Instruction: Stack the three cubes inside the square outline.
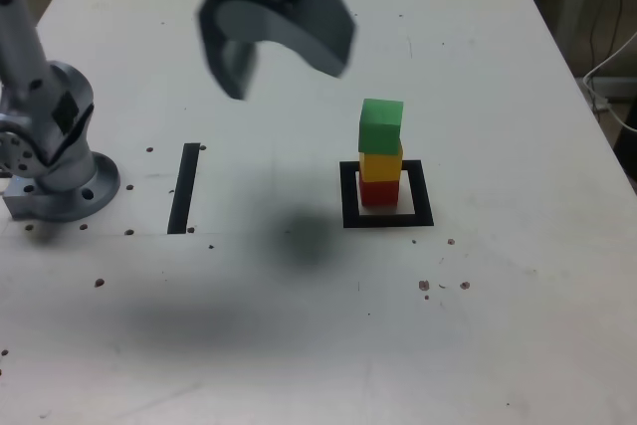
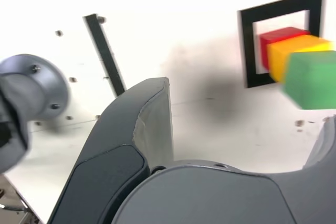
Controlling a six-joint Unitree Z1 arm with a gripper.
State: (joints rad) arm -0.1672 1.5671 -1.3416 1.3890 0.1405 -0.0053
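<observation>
Cubes: stacked, green [image 1: 381, 126] over yellow [image 1: 380, 166] over red [image 1: 379, 193], right of centre in exterior view
Outline [image 1: 423, 193]: around red base
Gripper [image 1: 288, 59]: open, empty, upper centre
Left to do: apparently nothing

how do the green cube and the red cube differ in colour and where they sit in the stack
The green cube is a cool mid green, while the red cube is a deep red. The green cube is on top with nothing on it; the red cube is at the bottom, under the yellow cube. Both are solid-coloured blocks in one stack.
</observation>
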